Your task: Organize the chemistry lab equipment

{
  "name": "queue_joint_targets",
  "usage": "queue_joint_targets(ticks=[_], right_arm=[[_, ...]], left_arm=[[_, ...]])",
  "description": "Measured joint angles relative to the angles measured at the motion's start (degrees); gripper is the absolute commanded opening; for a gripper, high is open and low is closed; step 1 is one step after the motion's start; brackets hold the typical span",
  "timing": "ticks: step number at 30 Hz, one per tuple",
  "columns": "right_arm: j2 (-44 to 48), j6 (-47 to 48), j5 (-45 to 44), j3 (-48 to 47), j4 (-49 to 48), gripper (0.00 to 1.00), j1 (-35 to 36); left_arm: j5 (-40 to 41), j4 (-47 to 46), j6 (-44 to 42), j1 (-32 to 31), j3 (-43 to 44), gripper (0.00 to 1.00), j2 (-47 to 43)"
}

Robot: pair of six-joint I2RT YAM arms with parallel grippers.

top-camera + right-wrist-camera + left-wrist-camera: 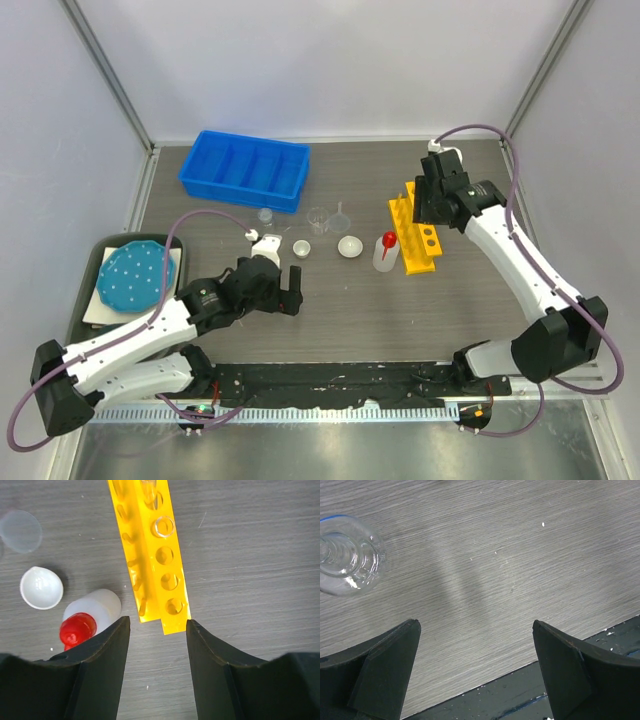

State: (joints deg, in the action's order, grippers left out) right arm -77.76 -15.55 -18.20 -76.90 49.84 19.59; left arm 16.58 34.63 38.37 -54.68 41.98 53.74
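Observation:
The yellow holed rack (417,232) lies right of centre, with a thin clear tube (163,526) standing in one of its holes. My right gripper (430,205) hovers over the rack; in the right wrist view it (157,625) is open with nothing between the fingers, just past the rack's (152,550) near end. Left of the rack stand the red-capped squeeze bottle (386,250) and the white round dish (349,246). A small white cup (301,248), a taller beaker (318,220), a funnel (342,215) and a vial (265,215) stand mid-table. My left gripper (293,290) is wide open and empty beside a glass piece (347,560).
A blue divided bin (243,168) stands at the back left. A teal dotted plate (133,275) rests on a tray at the left edge. A black strip (520,690) runs along the table's near edge, under the left gripper.

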Motion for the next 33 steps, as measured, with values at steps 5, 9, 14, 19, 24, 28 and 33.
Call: queue_joint_targets(ticks=[5,9,14,19,24,28,33], right_arm=[[-2.32,0.00,-0.55,2.95,-0.52,0.55,-0.04],[-4.24,-0.24,-1.29,4.74,-1.40,0.55,-0.07],[-7.45,-0.87,-2.25,5.20,-3.72,0.56,-0.22],[-8.92,-1.11,-2.36,6.58,-5.46,0.59,-1.07],[-10.05,-1.20,-2.38,7.32,-6.80,0.63,-2.25],[-11.28,-1.25,-2.27,7.56,-7.52,0.63,-2.86],[-12.87,-1.25,-1.97,7.82,-8.83,0.63,-3.23]], left_arm=[[0.04,0.37,0.48,0.00,0.00,1.00,-0.79],[0.17,0.55,0.50,0.00,0.00,1.00,-0.90],[0.20,1.05,0.39,0.00,0.22,1.00,-0.87],[0.37,1.27,0.17,0.00,0.55,1.00,-0.87],[0.37,1.33,0.02,0.00,0.76,1.00,-0.85],[0.35,1.33,-0.07,0.00,0.98,1.00,-0.83],[0.35,1.36,-0.11,0.00,0.98,1.00,-0.83]])
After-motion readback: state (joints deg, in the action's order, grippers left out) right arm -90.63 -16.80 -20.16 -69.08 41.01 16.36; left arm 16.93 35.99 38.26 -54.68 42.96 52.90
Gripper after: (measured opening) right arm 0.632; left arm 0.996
